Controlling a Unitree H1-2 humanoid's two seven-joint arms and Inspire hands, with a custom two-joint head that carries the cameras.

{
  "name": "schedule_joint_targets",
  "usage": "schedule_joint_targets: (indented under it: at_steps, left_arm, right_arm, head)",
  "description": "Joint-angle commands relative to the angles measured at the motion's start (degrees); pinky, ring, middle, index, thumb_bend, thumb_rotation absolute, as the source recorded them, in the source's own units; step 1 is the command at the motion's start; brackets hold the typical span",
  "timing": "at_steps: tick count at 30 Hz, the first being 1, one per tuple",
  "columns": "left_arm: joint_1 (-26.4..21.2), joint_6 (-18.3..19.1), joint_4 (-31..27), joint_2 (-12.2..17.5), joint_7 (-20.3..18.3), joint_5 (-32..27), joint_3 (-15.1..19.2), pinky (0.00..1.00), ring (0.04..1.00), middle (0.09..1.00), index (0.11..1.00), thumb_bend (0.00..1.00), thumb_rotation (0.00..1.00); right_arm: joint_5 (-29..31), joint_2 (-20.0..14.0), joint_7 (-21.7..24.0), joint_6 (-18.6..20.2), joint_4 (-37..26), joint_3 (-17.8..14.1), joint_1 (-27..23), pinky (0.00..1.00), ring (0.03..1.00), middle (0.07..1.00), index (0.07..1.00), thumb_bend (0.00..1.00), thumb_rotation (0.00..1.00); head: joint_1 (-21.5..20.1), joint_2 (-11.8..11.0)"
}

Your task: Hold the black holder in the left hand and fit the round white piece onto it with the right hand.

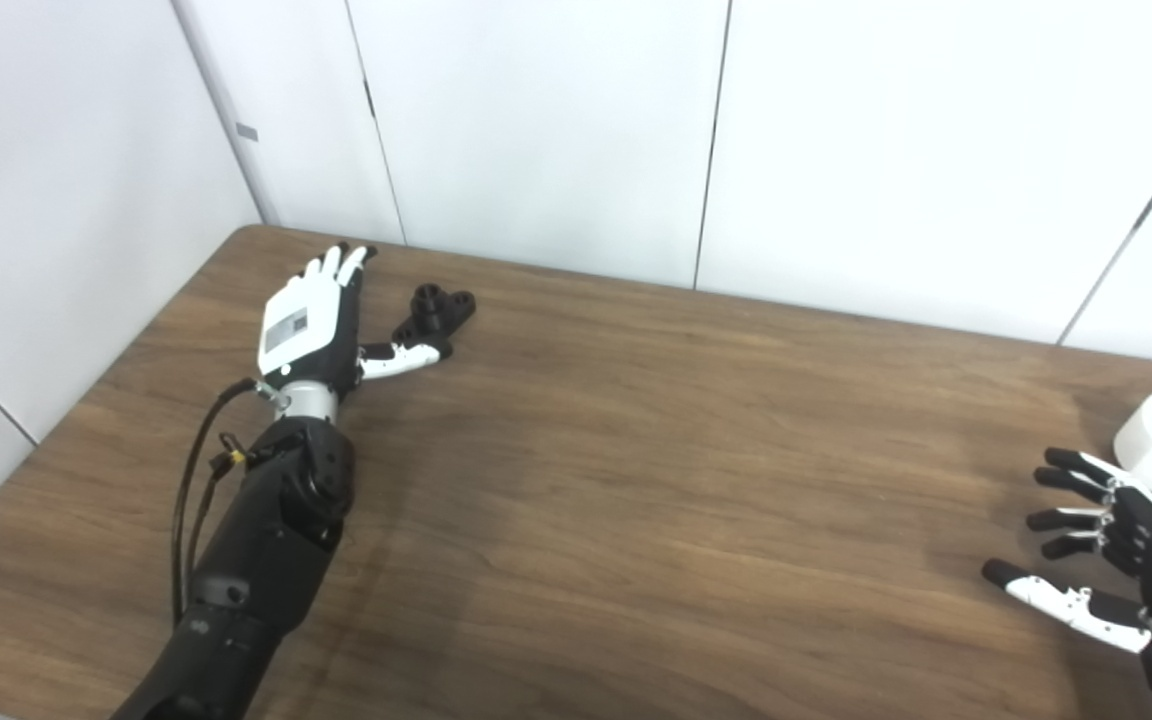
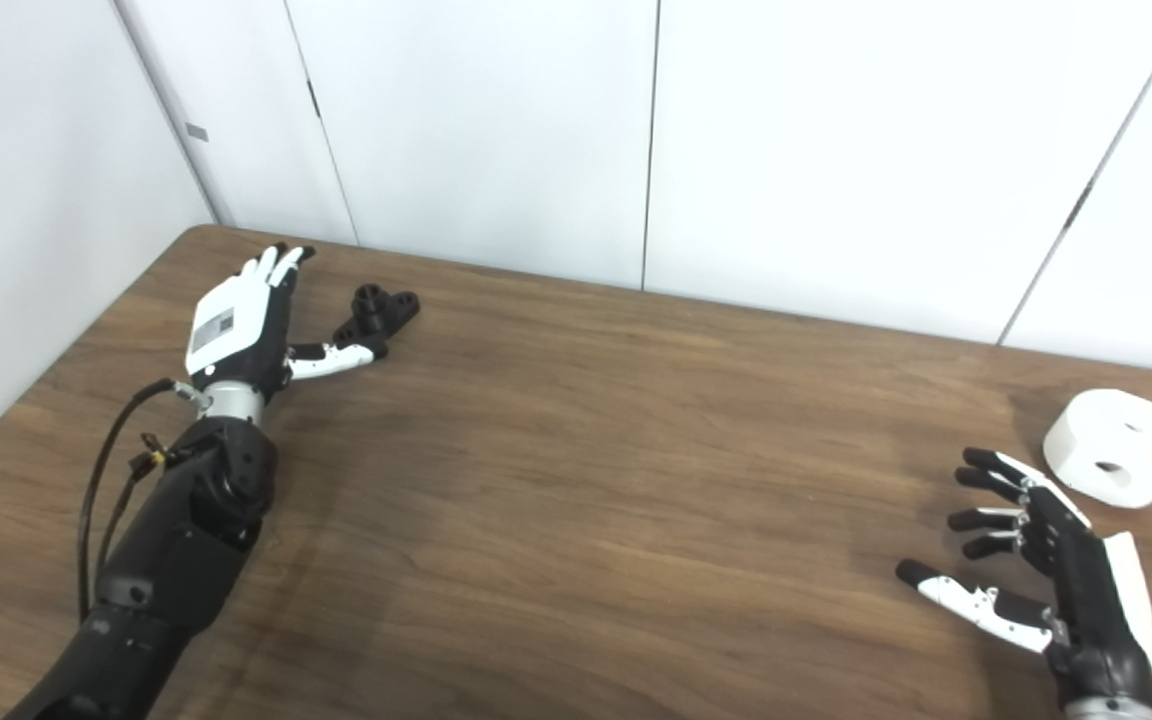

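At the far left of the wooden table (image 1: 636, 480) you see your left hand (image 1: 311, 315) stretched out flat near the back corner, white back plate facing up, fingers (image 1: 341, 265) straight and held close together, pointing toward the white wall panels (image 1: 536, 130). Its thumb (image 1: 401, 358) sticks out sideways to the right, and the hand holds nothing. A black cable (image 1: 196, 470) loops along the outside of your left forearm (image 1: 266, 540).

Just right of that hand lies the black holder (image 1: 439, 312), resting on the tabletop with a short round post standing at its middle. Your thumb tip reaches its near end; from here you cannot tell whether the two actually touch or sit just apart.

The middle stretch of the table separates this from the other side, so the holder and the white piece are well apart.

At the far right, your right hand (image 2: 1046, 570) comes up from the bottom edge, palm turned inward, fingers (image 2: 986, 490) curled a little and spread apart, thumb (image 2: 966, 600) extended low toward the left. It grips nothing.

Just beyond and to the right of those fingers sits the round white piece (image 2: 1116, 445), lying flat on the table near its right edge, with a dark hole visible in its side. The hand is near it but not touching.
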Motion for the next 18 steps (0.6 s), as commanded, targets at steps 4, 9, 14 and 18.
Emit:
schedule_joint_targets:
  at_steps: [4, 9, 14, 18]
  left_arm:
    - [-3.7, -2.5, 1.8, 2.1, 4.0, -0.6, 0.4, 1.00, 1.000, 1.000, 0.899, 0.96, 0.43]
    - [-5.2, -3.8, 5.7, 2.0, 6.1, -1.0, -0.4, 1.00, 1.000, 1.000, 0.827, 0.93, 0.36]
    - [-7.1, -4.4, 9.8, 2.0, 7.3, -1.1, -2.0, 1.00, 1.000, 1.000, 0.779, 0.92, 0.37]
    - [-8.7, -6.4, 13.6, 1.7, 9.2, -2.2, -2.5, 1.00, 1.000, 1.000, 0.698, 0.88, 0.33]
  right_arm:
    - [0.7, -1.1, 0.5, -0.2, -2.5, -0.8, -0.8, 0.47, 0.578, 0.737, 0.767, 0.60, 0.04]
    - [0.7, -1.2, 0.7, -0.1, -2.9, -0.9, -0.7, 0.46, 0.565, 0.732, 0.759, 0.61, 0.03]
    - [0.5, -1.2, 1.0, 0.9, -3.9, -1.2, -0.5, 0.46, 0.570, 0.734, 0.756, 0.60, 0.04]
    - [0.2, -1.4, 1.2, 1.2, -4.4, -1.4, -0.4, 0.46, 0.574, 0.741, 0.758, 0.60, 0.04]
  head:
    - [-0.2, 0.2]
    - [-0.5, 0.3]
    - [-1.2, 0.5]
    - [-1.6, 0.6]
